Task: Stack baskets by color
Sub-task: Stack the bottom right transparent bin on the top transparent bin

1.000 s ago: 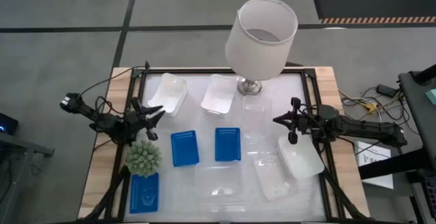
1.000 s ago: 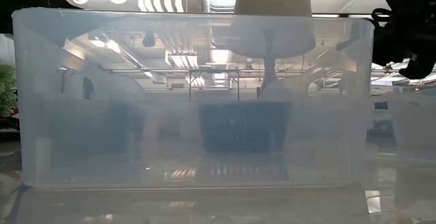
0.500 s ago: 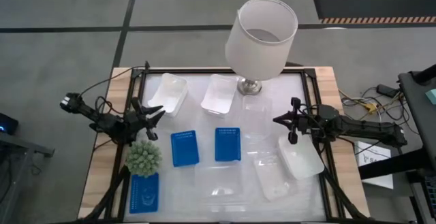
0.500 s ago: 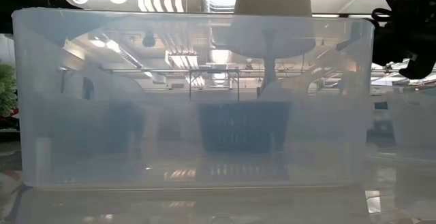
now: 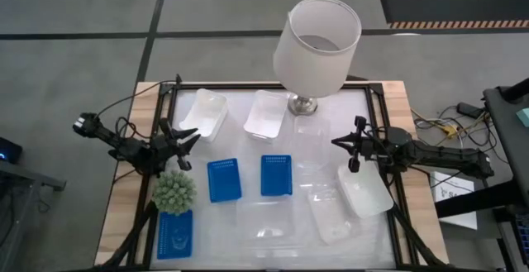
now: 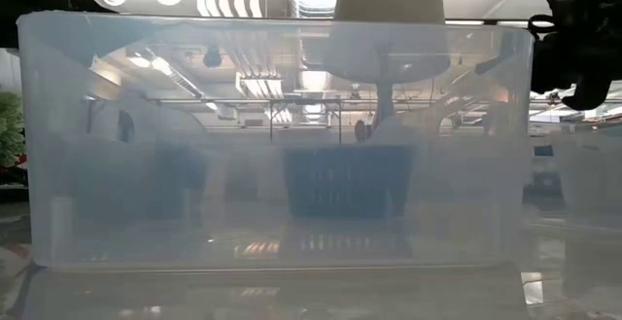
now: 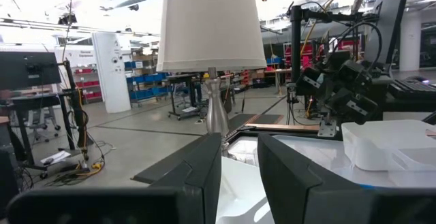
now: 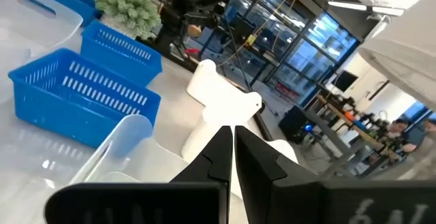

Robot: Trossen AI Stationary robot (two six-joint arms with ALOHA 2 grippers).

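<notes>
1. Landmark: the lamp [image 5: 318, 40] stands at the far edge of the bench [image 5: 124, 222], a little right of middle. All places below are taken from it.
2. Right hand [image 5: 354, 144]: hovers just right of and nearer than the lamp base, fingers pressed together, holding nothing.
3. Deciding relation: a white basket [image 5: 364, 191] lies just nearer than the right hand, almost under the arm. Its long axis runs diagonally, far-left to near-right. The right arm is plainly the closer one to it.
4. Clear baskets: one [image 5: 312, 144] lies just left of the right hand, directly in front of the lamp base, long axis running away from the lamp. Another [image 5: 331, 214] sits beside the white basket, tilted the same diagonal way. A large one [image 5: 269, 226] lies at the near edge.
5. Left hand [image 5: 183, 148]: far left of the lamp, fingers a narrow gap apart, empty.
6. White baskets nearest it: one [image 5: 204, 113] just beyond the left hand, tilted; one [image 5: 266, 113] touching distance from the lamp base.
7. Blue baskets: two [image 5: 224, 179] [image 5: 276, 174] side by side mid-bench, long axes pointing toward the lamp side; a third [image 5: 174, 234] at the near left, nearer than the plant [image 5: 174, 190].
8. Judgement: nothing is stacked yet; the right hand is best placed for the white basket.
</notes>
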